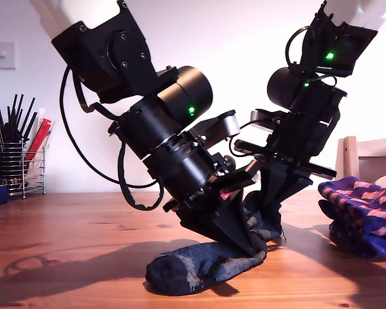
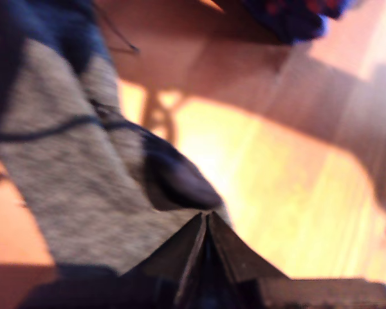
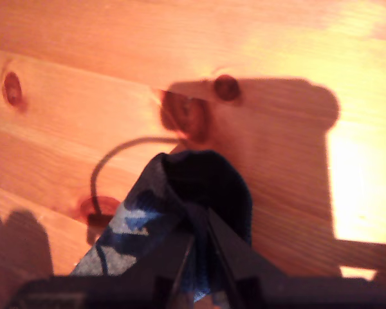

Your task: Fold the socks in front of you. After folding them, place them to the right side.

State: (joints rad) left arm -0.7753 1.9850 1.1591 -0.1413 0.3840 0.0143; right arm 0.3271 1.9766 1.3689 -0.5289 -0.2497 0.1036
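I have both arms down over the dark grey-blue sock [image 1: 202, 267], which lies on the wooden tabletop [image 1: 64, 238] near the middle of the exterior view, close to the camera. In that view one end rests flat as a rounded lump toward the left while the other end is drawn upward under the two arms.

My first gripper [image 2: 204, 222] has its jaws pressed together, their tips meeting at the edge of the sock's grey and dark fabric; the first wrist view is blurred, so I cannot tell how much cloth sits between them. My second gripper [image 3: 202, 222] has its jaws pinching a bunched fold of the same sock, lifted above the knotty boards.

The diamond-check socks [image 1: 363, 215] sit in a pile at the exterior view's right, on the tabletop and well apart from the dark sock. A wire basket of utensils [image 1: 19, 164] stands far back at the exterior view's left.
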